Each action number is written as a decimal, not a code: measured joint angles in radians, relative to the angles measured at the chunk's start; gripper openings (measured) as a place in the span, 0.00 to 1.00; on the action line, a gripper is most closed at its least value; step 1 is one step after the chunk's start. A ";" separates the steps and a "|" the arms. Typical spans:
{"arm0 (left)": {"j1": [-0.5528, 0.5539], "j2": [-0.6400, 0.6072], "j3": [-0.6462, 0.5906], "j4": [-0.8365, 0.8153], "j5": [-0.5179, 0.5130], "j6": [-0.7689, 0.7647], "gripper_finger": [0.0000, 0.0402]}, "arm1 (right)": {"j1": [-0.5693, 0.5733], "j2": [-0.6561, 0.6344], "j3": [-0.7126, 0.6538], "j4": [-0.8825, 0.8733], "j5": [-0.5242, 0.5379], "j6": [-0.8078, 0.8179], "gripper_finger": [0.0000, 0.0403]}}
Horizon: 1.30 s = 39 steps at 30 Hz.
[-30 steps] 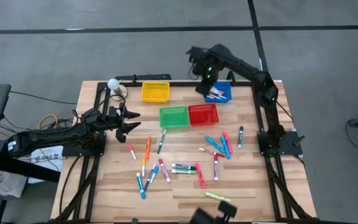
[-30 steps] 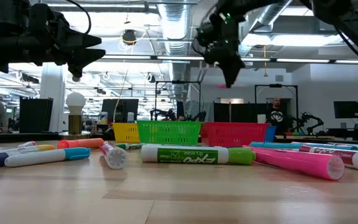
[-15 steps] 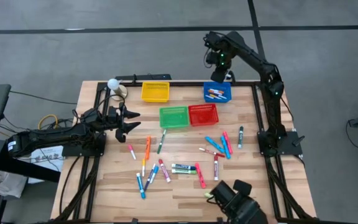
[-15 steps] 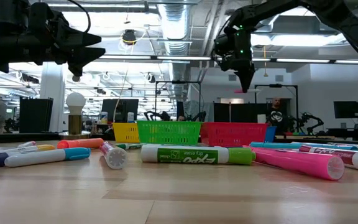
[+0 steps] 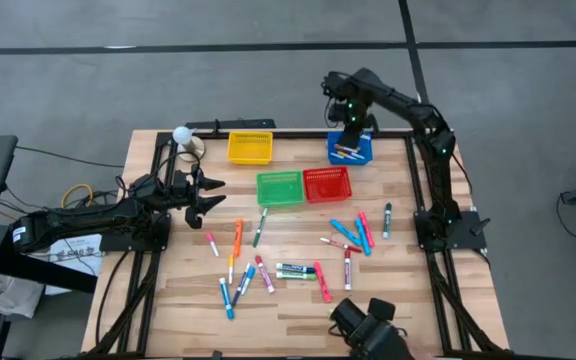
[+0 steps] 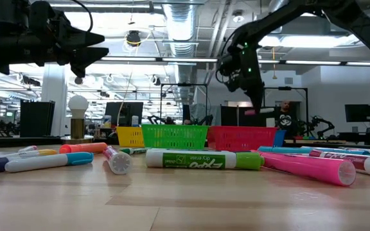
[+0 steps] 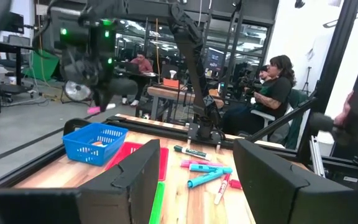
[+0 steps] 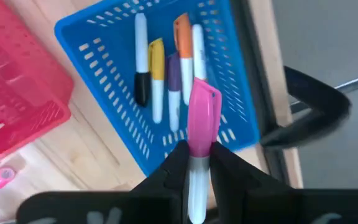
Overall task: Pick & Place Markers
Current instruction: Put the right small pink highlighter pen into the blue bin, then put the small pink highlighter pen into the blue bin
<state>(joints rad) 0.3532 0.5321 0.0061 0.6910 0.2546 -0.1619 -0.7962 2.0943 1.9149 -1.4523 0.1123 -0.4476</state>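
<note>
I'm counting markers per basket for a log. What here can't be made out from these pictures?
- Blue basket, high view: contents partly hidden by the right claw and its pink marker.
- Yellow basket, low view: side wall only; inside unseen.
- Table markers, high view: too small to read labels.
- Left claw hides the near tabletop.

The right arm reached toward the table's one o'clock corner, its right gripper (image 8: 197,163) pinched shut, pointing down. The left arm waited at nine o'clock, left gripper (image 5: 208,195) spread wide.

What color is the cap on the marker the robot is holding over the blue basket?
Pink. The marker has a pink cap and white barrel, clearest in the right wrist view.
</note>
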 joint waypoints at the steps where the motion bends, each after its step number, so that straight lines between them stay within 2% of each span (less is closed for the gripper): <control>1: 0.000 0.000 0.000 0.001 0.000 0.000 0.51 | 0.000 0.000 -0.024 0.028 -0.001 -0.002 0.10; 20: 0.000 0.000 0.000 0.015 0.000 0.000 0.51 | 0.013 0.001 -0.328 0.382 -0.008 -0.099 0.11; 30: 0.000 0.000 0.000 0.025 0.000 0.000 0.51 | 0.013 0.007 -0.338 0.451 -0.039 -0.122 0.12; 39: 0.000 0.000 0.000 0.029 0.000 0.000 0.51 | 0.015 0.007 -0.337 0.459 -0.042 -0.130 0.20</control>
<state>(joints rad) 0.3534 0.5320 0.0060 0.7197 0.2543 -0.1619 -0.7817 2.1010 1.5774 -0.9932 0.0700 -0.5775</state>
